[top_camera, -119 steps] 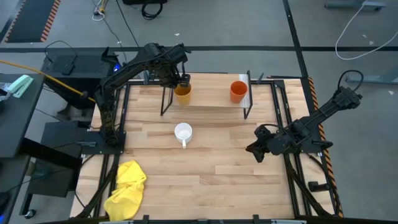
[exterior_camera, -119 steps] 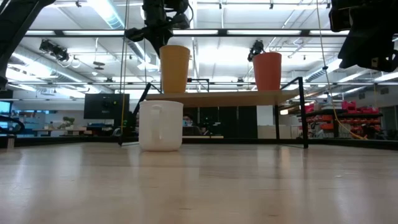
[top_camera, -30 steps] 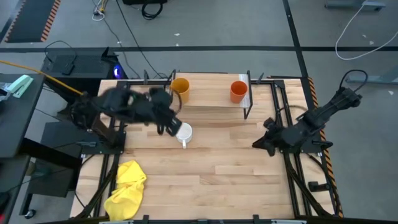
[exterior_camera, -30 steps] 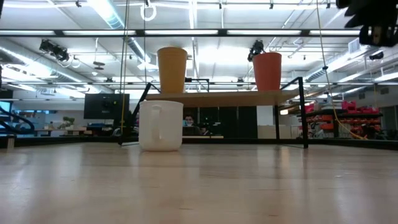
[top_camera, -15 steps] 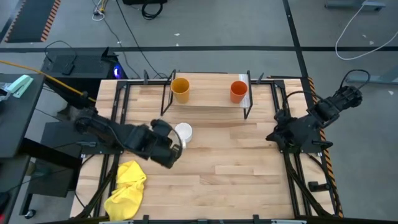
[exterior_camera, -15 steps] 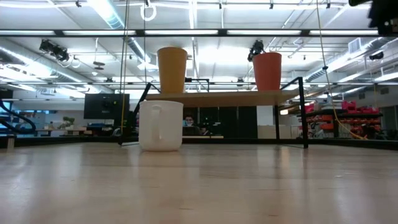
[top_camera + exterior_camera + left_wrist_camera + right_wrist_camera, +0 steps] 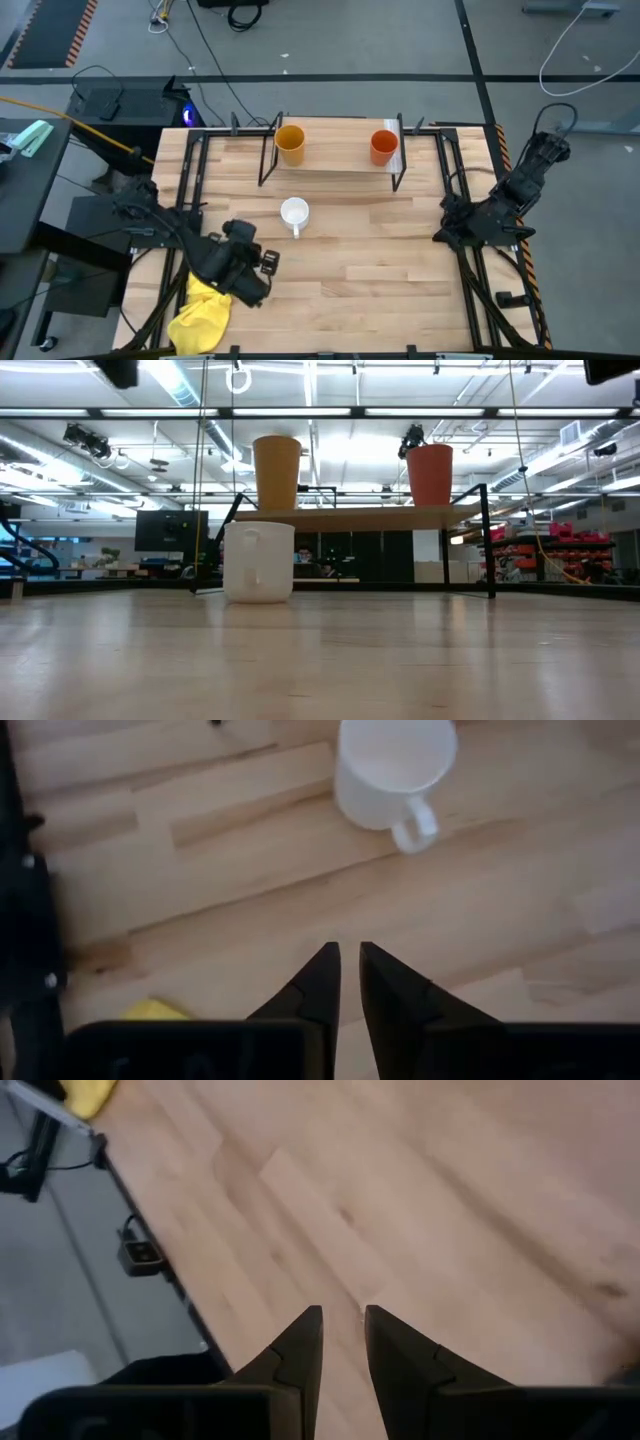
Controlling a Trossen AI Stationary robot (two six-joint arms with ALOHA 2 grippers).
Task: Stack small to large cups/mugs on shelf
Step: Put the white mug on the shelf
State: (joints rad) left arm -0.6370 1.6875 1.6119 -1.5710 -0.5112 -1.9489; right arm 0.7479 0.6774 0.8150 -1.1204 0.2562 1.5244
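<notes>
The shelf (image 7: 335, 155) stands at the table's far side on thin black legs. On it, the yellow-orange cup (image 7: 290, 143) stands upright toward the left end and the red-orange cup (image 7: 383, 147) toward the right end, also upright (image 7: 429, 474). The white mug (image 7: 294, 213) rests on its base on the table in front of the shelf, handle toward the near edge; the left wrist view shows the mug (image 7: 393, 770) ahead. My left gripper (image 7: 265, 262) hovers near-left of the mug, shut, and holds nothing. My right gripper (image 7: 443, 236) waits at the table's right edge, partly open.
A yellow cloth (image 7: 200, 310) lies crumpled at the table's near-left corner, partly under my left arm. Black frame rails run along the table's left and right sides. Bare wood stretches from the mug to the near edge (image 7: 380, 300).
My left arm has swung from beside the yellow-orange cup back toward the table's near-left corner, ending above the yellow cloth. My right arm has drawn back toward the right edge. The mug and both cups have stayed put.
</notes>
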